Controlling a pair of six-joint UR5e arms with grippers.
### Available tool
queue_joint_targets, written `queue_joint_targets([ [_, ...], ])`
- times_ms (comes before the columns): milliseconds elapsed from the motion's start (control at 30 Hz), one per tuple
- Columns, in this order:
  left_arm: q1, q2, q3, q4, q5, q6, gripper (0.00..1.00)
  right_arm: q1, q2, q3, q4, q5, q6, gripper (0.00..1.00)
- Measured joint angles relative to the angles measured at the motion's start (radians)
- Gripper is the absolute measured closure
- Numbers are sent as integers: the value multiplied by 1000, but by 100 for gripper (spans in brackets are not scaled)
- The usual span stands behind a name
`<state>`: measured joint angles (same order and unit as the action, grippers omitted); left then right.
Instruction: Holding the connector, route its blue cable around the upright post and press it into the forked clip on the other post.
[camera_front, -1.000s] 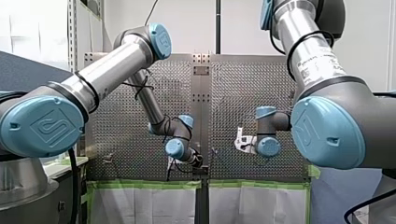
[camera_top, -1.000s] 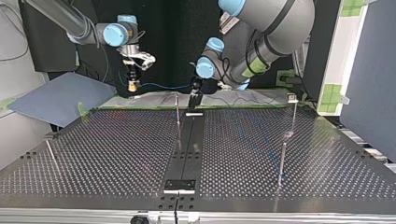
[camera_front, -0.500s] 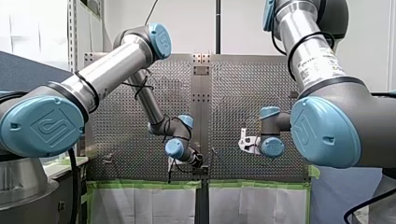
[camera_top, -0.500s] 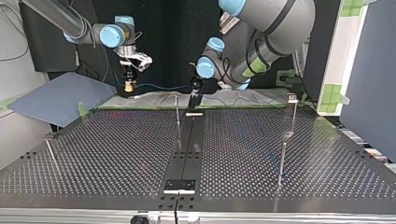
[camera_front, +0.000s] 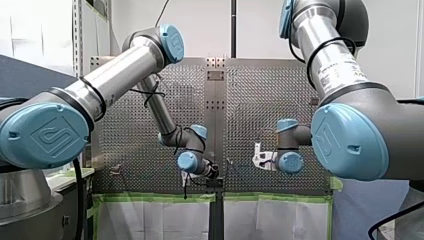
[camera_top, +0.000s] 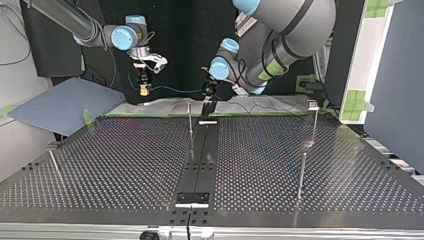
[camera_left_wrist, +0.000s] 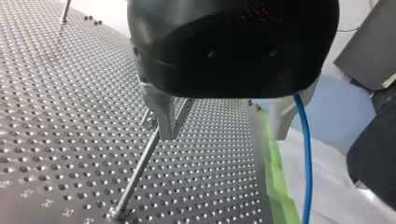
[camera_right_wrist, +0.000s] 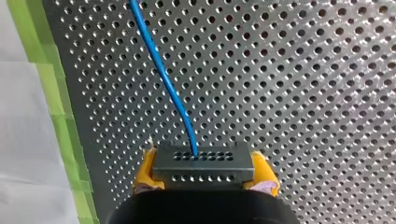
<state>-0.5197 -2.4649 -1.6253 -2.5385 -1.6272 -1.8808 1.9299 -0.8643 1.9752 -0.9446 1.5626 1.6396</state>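
In the right wrist view my right gripper (camera_right_wrist: 204, 172) is shut on a dark connector (camera_right_wrist: 204, 161), its yellow pads (camera_right_wrist: 145, 170) clamped on both ends. The blue cable (camera_right_wrist: 163, 79) leaves the connector and runs away over the perforated table. At the top view's left the same gripper (camera_top: 145, 88) hangs above the far edge, and the cable (camera_top: 175, 92) spans across to my left gripper (camera_top: 207, 96). My left gripper (camera_left_wrist: 223, 133) stands open with metal fingers (camera_left_wrist: 164, 114). The cable (camera_left_wrist: 304, 158) drops beside one finger. A thin upright post (camera_left_wrist: 136, 175) stands ahead of it.
Several thin posts rise from the table: one near the middle (camera_top: 190, 124), one with a forked top (camera_top: 313, 106) at the top view's right, a shorter one (camera_top: 301, 175) nearer the camera, and a leaning one (camera_top: 55, 166) at the left. Green tape (camera_right_wrist: 56, 107) lines the table edge.
My right gripper with the connector drifted slightly outward, then came back toward the middle and a little higher in the top view. My left wrist turned a little in place.
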Motion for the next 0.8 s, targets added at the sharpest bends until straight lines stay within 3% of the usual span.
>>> queue_joint_targets([
  [267,-12,3,0,9,-60,-2,0,2,7,-5,-1,-12,-5,82],
  [433,-28,5,0,20,-102,0,0,6,34,-22,11,-27,-16,82],
  [800,-62,7,0,37,-201,0,0,1,48,-53,24,-52,-5,82],
])
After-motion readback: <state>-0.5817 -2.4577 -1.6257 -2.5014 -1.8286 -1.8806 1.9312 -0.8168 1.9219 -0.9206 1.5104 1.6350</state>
